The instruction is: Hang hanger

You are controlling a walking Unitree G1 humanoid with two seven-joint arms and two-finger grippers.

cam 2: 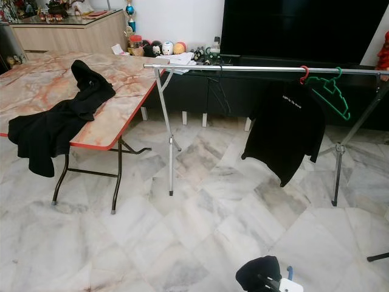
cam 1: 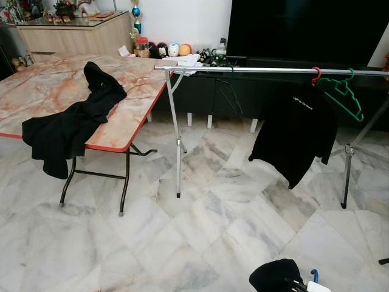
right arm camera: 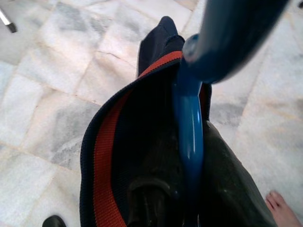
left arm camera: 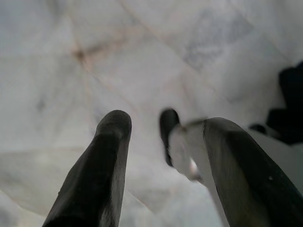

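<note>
A blue hanger [right arm camera: 189, 123] carries a dark garment [right arm camera: 118, 156] with an orange-red collar lining. My right gripper [right arm camera: 182, 201] is shut on the hanger just below its hook. In the left eye view the same bundle [cam 1: 276, 277] sits low at the bottom edge, well short of the silver rack rail [cam 1: 261, 70]. On that rail hang a black T-shirt [cam 1: 298, 131] on a red hanger [cam 1: 315, 75], an empty green hanger [cam 1: 344, 92] and a thin black hanger [cam 1: 230, 91]. My left gripper [left arm camera: 165, 125] hangs open over the marble floor, holding nothing.
A folding table [cam 1: 130, 76] with a black hoodie [cam 1: 73, 125] draped over its edge stands to the left of the rack. The rack's legs [cam 1: 177, 158] rest on the marble floor. A dark TV unit [cam 1: 292, 30] is behind it. A person's bare toes [right arm camera: 280, 203] are beside me.
</note>
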